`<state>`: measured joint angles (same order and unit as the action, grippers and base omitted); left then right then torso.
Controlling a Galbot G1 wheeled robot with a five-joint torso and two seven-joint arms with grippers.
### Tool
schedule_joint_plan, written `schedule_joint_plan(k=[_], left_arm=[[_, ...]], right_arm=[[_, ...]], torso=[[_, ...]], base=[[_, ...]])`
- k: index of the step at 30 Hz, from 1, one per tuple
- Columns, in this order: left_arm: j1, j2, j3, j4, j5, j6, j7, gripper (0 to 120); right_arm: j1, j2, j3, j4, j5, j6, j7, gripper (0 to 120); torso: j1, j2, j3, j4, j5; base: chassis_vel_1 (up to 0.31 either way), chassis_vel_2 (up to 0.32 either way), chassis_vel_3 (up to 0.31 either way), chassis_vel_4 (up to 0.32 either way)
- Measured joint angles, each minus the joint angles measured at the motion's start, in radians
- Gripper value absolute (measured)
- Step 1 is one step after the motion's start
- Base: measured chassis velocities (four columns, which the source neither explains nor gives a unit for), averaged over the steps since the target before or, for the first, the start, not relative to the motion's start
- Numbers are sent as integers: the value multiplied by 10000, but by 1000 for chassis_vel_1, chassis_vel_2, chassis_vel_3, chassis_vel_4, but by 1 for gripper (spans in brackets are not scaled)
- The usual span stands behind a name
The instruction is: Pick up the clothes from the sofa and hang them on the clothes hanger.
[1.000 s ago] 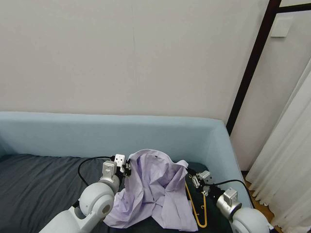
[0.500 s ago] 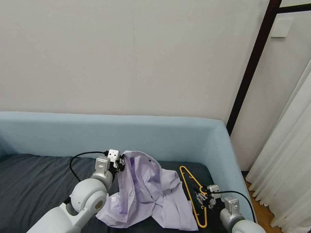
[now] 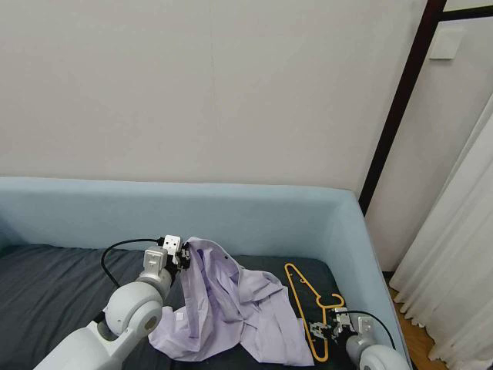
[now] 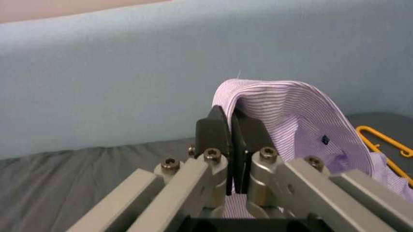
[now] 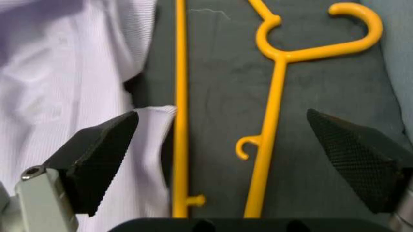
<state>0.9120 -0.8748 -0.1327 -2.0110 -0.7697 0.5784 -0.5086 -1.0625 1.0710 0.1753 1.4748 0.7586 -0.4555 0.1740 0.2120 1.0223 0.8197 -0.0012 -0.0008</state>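
Nearest, low at the robot's right, the right gripper point(image 5: 226, 145) hovers over the sofa with its jaws spread wide and nothing between them. Beneath that gap lies the yellow plastic hanger point(image 3: 305, 310), flat on the dark grey seat cushion point(image 3: 46, 285). Its long axis runs from the near edge away toward the back of the sofa, slanting slightly, and its hook curls out to the robot's right, toward the light blue sofa arm point(image 3: 356, 247). Right against the hanger's left bar, the shirt point(image 3: 239, 308) sprawls crumpled on the cushion. It is pale lilac with fine purple pinstripes and has a small dark label inside the collar. The heap rises leftward and away to a peak at the collar. At that peak the left gripper point(image 4: 230, 140) has its jaws clamped tight on a fold of the fabric, holding that end up off the seat. Beyond stands the light blue backrest point(image 3: 254, 212), then a plain pale wall point(image 3: 192, 92).
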Motion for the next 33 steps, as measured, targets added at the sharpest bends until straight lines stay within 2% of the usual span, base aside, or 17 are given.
schedule_joint_plan(k=[9,11,14,15,17,20,21,24,26,33], left_arm=[[51,-2,-12,-92,10,-188,-28,0],[82,-6,-13,-126,32,-243,-38,0],[159,4,-49,-196,40,-269,-50,0],[159,4,-49,-196,40,-269,-50,0],[162,31,-84,-239,41,-279,-58,0],[168,59,-127,-284,37,-285,-64,0],[168,59,-127,-284,37,-285,-64,0],[180,26,-134,-285,37,-286,-72,0],[186,9,-134,-285,37,-286,-75,0],[202,-47,-144,-248,39,-288,-83,0]], right_arm=[[559,467,-29,-1128,-378,134,122,100],[907,661,16,-1852,-520,174,135,98],[1336,866,163,-2709,-894,322,29,86],[1336,866,163,-2709,-894,322,29,86],[1404,918,208,-2892,-1046,353,-26,77],[1327,977,258,-2900,-1206,356,-118,64],[1327,977,258,-2900,-1206,356,-118,64],[1260,1049,302,-2957,-1364,338,-243,49],[1240,1071,316,-2988,-1423,334,-290,45],[1092,1067,287,-2864,-1778,505,-345,18]], torso=[[0,0,0,0,-1],[0,0,0,-2,0],[0,0,0,-1,-1],[0,0,0,-1,-1],[0,0,0,-1,-1],[0,0,0,-1,-1],[0,0,0,-1,-1],[0,0,0,0,-1],[0,0,-1,0,-1],[0,0,-1,0,0]], base=[[0,0,0,0],[0,0,0,0],[0,0,0,0],[0,0,0,0],[0,0,0,0],[0,0,0,0],[0,0,0,0],[0,0,0,0],[0,0,0,0],[0,0,0,0]])
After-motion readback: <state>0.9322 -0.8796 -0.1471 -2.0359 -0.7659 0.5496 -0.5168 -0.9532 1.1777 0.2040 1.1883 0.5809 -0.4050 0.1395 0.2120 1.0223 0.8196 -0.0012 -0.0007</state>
